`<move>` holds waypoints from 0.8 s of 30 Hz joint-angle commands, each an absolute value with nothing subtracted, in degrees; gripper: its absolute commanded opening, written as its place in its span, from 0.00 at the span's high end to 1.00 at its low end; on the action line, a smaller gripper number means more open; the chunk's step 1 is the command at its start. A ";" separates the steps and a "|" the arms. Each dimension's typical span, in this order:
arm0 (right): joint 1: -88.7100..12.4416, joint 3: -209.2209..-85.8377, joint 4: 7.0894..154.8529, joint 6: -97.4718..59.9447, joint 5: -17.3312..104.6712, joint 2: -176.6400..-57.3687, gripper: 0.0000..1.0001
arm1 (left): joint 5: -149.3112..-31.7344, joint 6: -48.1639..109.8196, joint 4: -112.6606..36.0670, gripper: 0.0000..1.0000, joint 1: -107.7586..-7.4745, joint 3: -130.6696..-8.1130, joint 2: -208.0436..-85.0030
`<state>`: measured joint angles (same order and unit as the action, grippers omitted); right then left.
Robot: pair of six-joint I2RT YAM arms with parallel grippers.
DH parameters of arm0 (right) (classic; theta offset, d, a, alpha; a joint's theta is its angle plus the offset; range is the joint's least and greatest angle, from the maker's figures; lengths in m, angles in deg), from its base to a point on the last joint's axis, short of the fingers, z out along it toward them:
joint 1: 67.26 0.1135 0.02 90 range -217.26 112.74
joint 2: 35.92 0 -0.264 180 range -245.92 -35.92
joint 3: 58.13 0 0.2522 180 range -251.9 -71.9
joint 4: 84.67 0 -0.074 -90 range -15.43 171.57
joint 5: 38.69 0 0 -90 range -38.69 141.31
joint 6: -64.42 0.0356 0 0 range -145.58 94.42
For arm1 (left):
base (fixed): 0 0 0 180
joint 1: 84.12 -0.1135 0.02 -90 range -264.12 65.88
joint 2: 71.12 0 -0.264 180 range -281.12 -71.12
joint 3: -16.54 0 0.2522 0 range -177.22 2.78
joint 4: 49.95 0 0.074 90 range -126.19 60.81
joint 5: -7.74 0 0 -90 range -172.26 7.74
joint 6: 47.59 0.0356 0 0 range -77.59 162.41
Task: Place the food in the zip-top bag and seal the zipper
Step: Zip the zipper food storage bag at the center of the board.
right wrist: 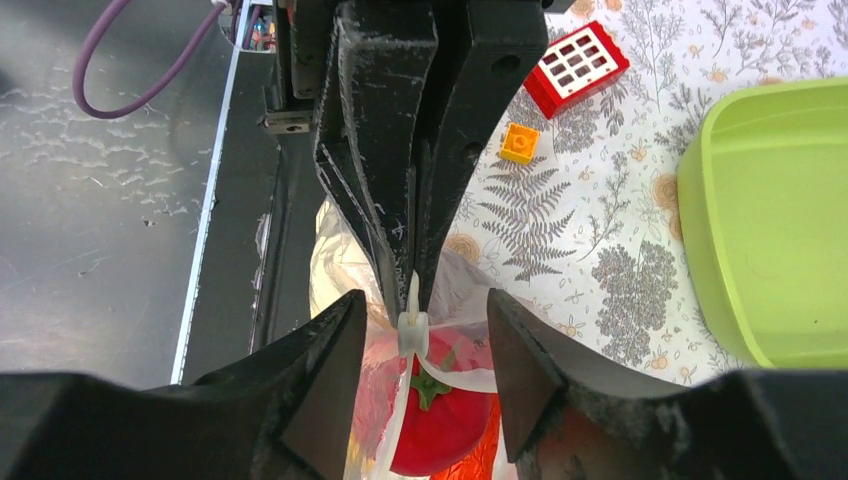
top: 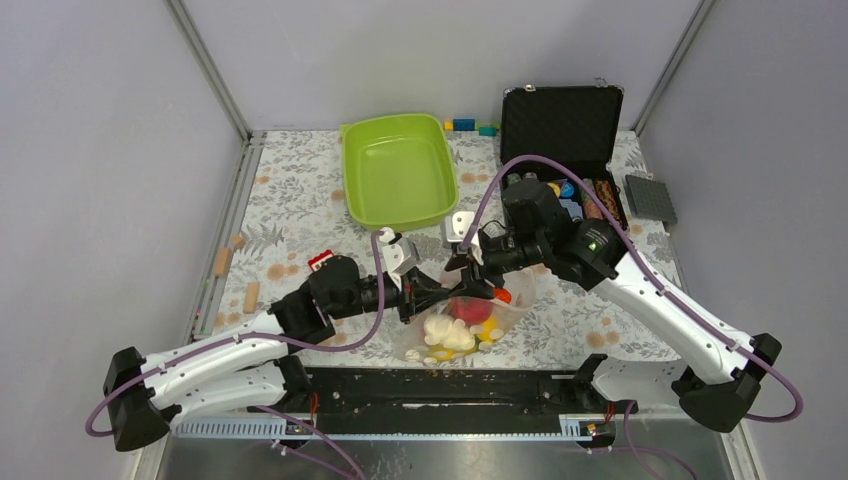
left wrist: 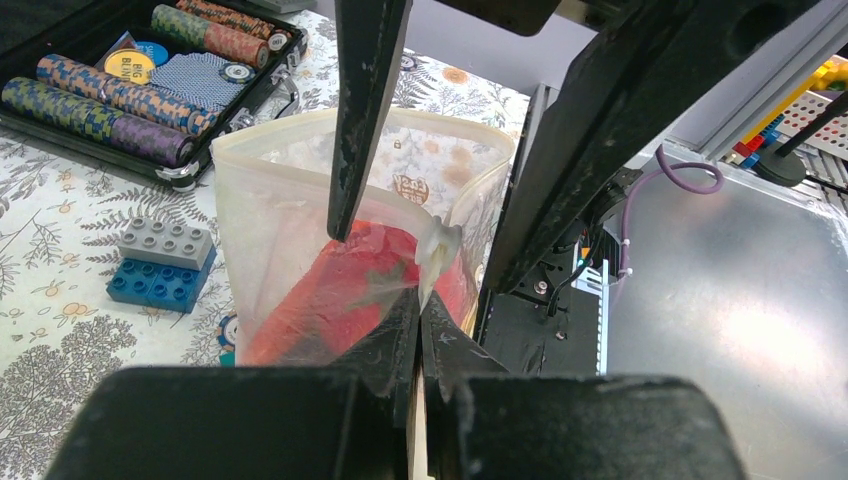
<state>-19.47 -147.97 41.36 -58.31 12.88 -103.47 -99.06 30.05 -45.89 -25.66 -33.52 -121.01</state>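
Bag (left wrist: 290, 200) holding food (top: 450, 330) is seen on desk (top: 300, 200), on the arms' side of tray (top: 398, 175). Zipper (left wrist: 270, 128) edge is pinched by closed left tool (left wrist: 420, 305). Right tool (right wrist: 425, 310) is held open astride it.

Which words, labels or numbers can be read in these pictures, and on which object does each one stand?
"BIG BLIN", with the last letter unclear: on the round yellow disc lying in the open black case, seen from the left wrist.
Small round printed mark, seen on or through the clear soft plastic bag: too blurred to read.
Nothing else in any view is readable.
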 commanded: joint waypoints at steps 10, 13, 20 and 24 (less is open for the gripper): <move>-18.39 -149.37 37.63 -60.06 15.58 -104.06 0.66 | -100.72 29.51 -50.39 1.00 -25.49 -35.08 -119.82; -18.38 -149.76 37.26 -60.14 15.16 -104.52 0.72 | -100.77 29.41 -50.24 1.00 -25.47 -35.09 -119.89; -18.33 -150.54 37.60 -58.25 14.08 -106.52 1.00 | -101.94 29.22 -49.79 1.00 -25.49 -34.93 -119.26; -18.35 -150.12 36.69 -59.43 14.65 -106.28 1.00 | -91.83 25.72 -48.17 1.00 -25.45 -33.20 -115.65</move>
<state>-18.90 -148.38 37.64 -58.90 14.60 -106.18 -99.21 29.11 -44.99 -25.66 -33.36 -120.22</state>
